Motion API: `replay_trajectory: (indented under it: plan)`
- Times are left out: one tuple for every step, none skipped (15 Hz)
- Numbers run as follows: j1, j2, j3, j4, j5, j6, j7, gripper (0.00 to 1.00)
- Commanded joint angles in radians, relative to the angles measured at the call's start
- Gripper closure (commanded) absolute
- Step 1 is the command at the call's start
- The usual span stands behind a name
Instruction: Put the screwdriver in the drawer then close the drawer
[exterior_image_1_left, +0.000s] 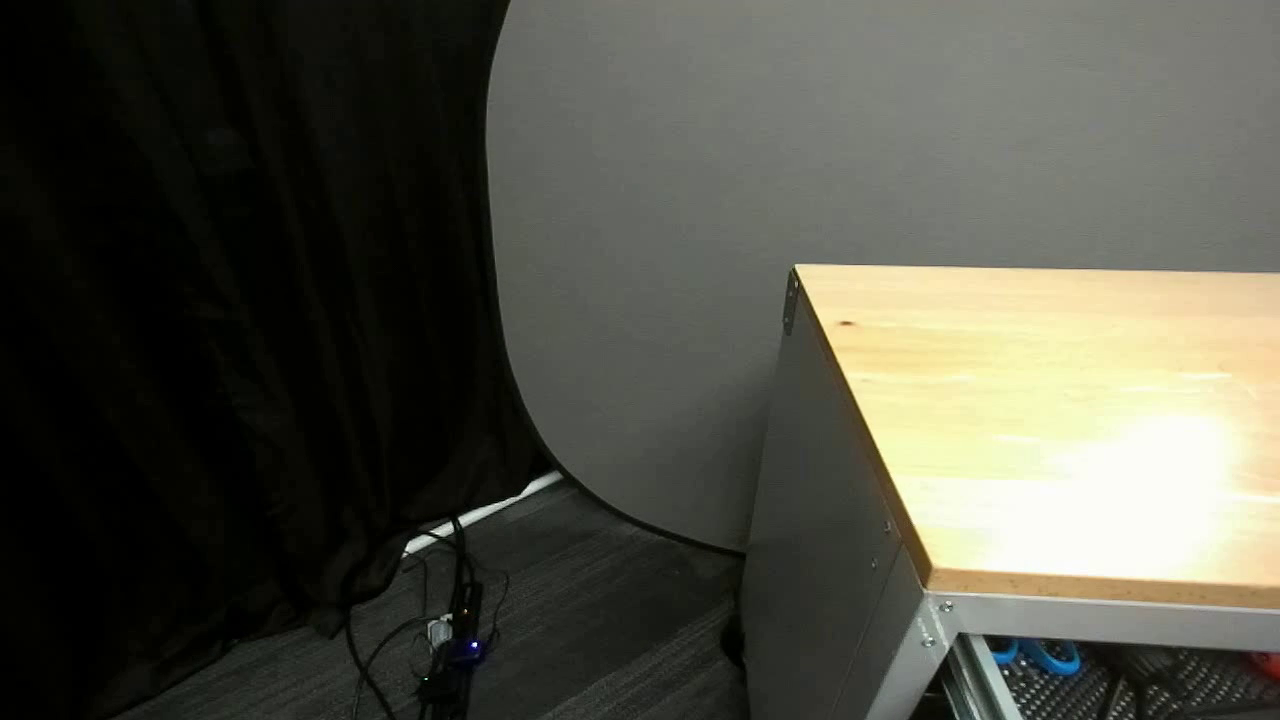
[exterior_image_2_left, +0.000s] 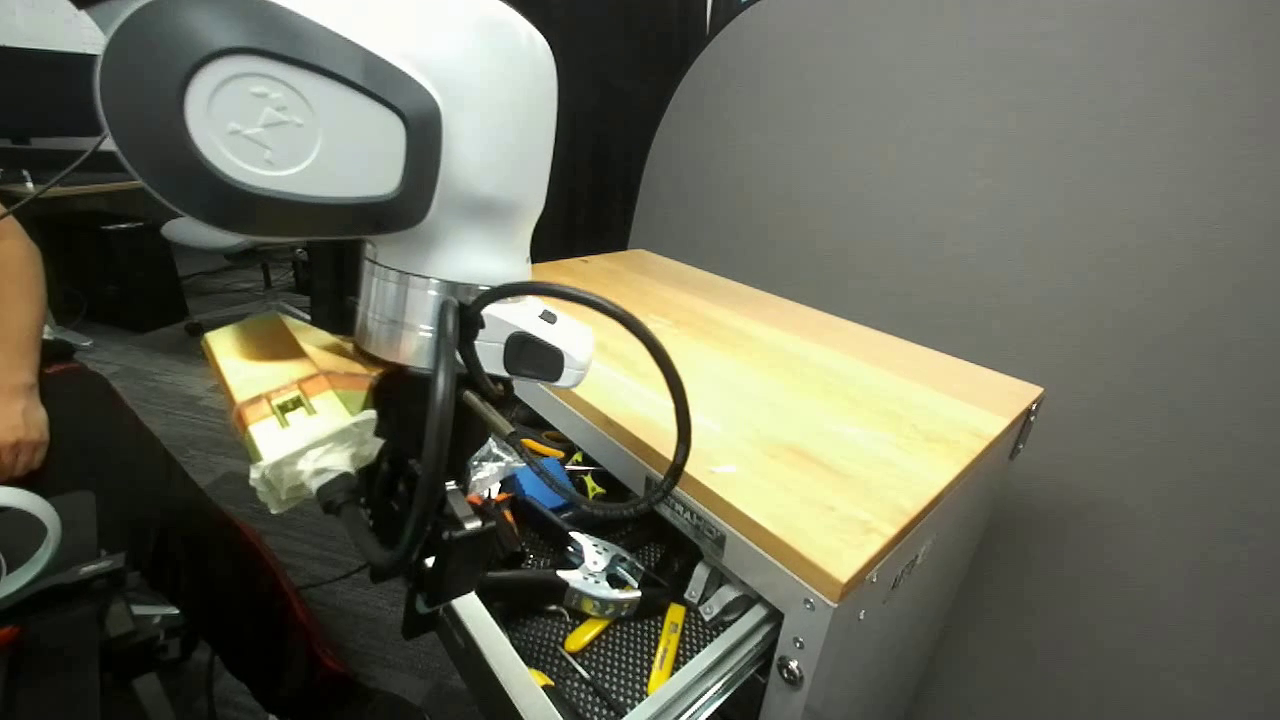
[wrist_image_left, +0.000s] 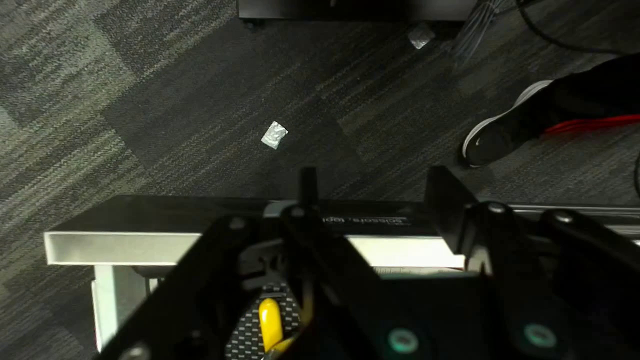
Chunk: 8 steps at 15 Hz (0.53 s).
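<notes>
In the wrist view, blurred fingers (wrist_image_left: 444, 207) partly hide the drawer (wrist_image_left: 125, 249), cropped below.

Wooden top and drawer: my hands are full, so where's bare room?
The wooden top looks bare, save a pale fleck, between grey backdrop and open drawer. Crowded: the drawer itself, with clamp, yellow handles and clear plastic; the gripper hangs at its front.

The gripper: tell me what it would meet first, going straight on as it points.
Probably the carpet: in the wrist view, the tips of the fingers appear over it, past the white rim of the drawer. Depth is unclear, so the black front panel might catch them first.
</notes>
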Motion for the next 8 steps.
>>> replay_trajectory:
  plan:
    - [-0.016,0.05,-0.01,0.007,0.015,0.072,0.0,0.73]
    - [-0.02,0.066,-0.012,0.011,0.021,0.083,-0.004,0.81]
    - [-0.025,0.084,-0.014,0.016,0.03,0.098,-0.009,0.88]
    - [-0.029,0.104,-0.014,0.021,0.036,0.118,-0.014,0.9]
    - [-0.034,0.125,-0.013,0.031,0.042,0.131,-0.016,0.93]
    - [-0.037,0.144,-0.01,0.04,0.047,0.141,-0.018,0.94]
    - [-0.041,0.166,-0.006,0.053,0.056,0.153,-0.022,0.95]
    - [-0.044,0.19,0.0,0.069,0.07,0.164,-0.029,0.91]
